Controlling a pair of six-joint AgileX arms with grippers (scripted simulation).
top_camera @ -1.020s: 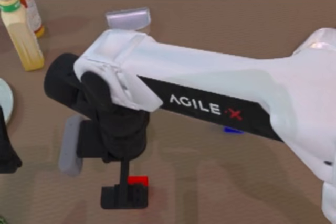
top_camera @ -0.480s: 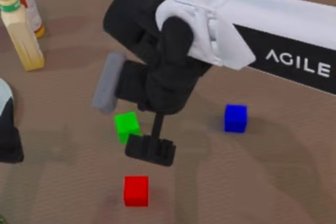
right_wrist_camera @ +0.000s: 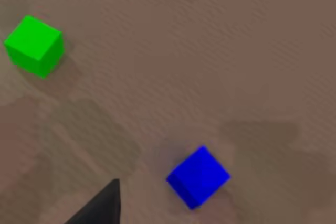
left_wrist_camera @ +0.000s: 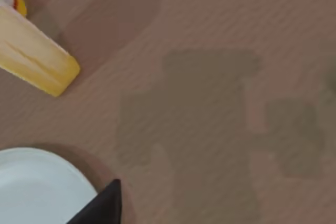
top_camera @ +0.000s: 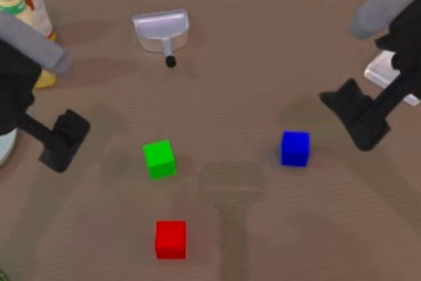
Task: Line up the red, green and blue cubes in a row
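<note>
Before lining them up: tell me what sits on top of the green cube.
Nothing: the green cube lies bare on the table, top face uncovered, both grippers off to the sides. Its underside is hidden.

no readable text, label or number shows on the cubes, bottles or anything else.

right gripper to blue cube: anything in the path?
Nothing visible. In the top view the right gripper sits just right of the blue cube with only bare table between them. The green cube and red cube lie farther left, out of that path.
</note>
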